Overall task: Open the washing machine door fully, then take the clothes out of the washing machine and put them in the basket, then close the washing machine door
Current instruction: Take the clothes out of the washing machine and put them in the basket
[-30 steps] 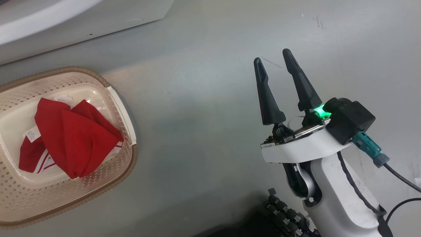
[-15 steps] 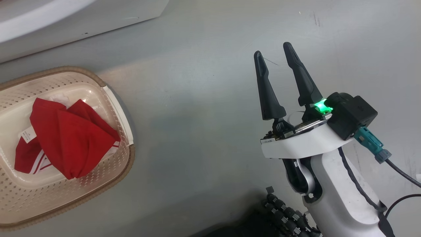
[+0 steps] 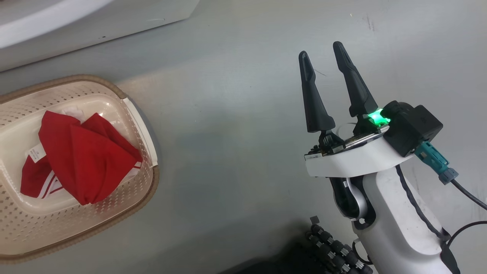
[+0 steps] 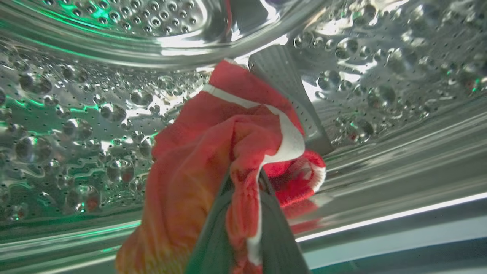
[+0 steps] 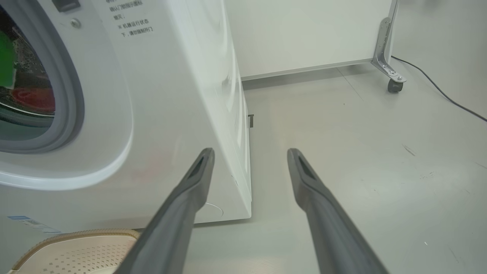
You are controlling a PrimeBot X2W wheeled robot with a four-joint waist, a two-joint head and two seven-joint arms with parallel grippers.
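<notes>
Left wrist view: clothes [image 4: 213, 133] hide tips of jaws.

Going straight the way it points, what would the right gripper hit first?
Likely bare floor just past the corner of the washing machine; the right gripper seems to miss it, but depth is unclear.

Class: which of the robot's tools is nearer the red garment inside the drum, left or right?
Left. The left tool is shut on the red garment inside the drum; the right tool hangs open outside the washing machine, above the floor.
</notes>
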